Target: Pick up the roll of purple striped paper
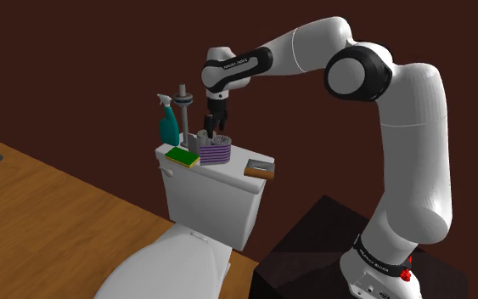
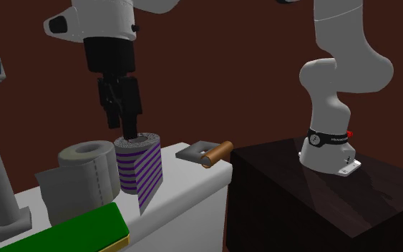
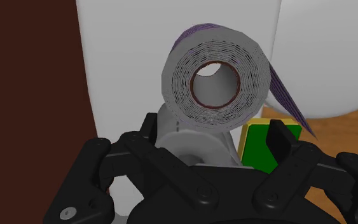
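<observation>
Shoulder view: high, beside and behind dark stand (image 1: 313, 242) at lower right. Faces down-left across toilet tank lid (image 1: 233, 172). Mid distance, whole arm (image 1: 415, 144) in frame.
Second exterior view: low, near lid level, close in at tank end away from stand. Faces back along lid toward stand at its right.
Wrist view: looks down along gripper (image 3: 213, 127), very near, straight onto hollow end of purple striped roll (image 3: 212, 79).
All three share lid, roll, green sponge (image 1: 182, 155). Both exterior views share stand, arm.
</observation>
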Motion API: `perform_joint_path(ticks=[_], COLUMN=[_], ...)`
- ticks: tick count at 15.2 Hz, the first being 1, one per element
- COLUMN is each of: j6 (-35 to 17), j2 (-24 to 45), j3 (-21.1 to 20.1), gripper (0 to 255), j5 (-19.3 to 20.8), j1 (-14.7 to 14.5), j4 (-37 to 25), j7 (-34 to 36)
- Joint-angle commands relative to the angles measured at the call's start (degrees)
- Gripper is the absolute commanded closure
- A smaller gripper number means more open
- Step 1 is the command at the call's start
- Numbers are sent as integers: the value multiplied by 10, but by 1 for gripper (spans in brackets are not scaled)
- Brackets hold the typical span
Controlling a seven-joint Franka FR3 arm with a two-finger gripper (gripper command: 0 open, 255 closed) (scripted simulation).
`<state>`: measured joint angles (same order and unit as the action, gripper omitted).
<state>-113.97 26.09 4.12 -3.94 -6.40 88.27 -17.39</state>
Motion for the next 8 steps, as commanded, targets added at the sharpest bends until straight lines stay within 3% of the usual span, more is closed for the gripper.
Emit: perform_joint_path(ticks=[1,7,8], j6=[-11,-40,-40], j2=[6,18,18], j3=[-1,-2,-2], gripper=[0,0,255], j5=[0,-2,-2], j1=[-1,-1,-1], j4=[5,22,22], j7=[0,-2,-2])
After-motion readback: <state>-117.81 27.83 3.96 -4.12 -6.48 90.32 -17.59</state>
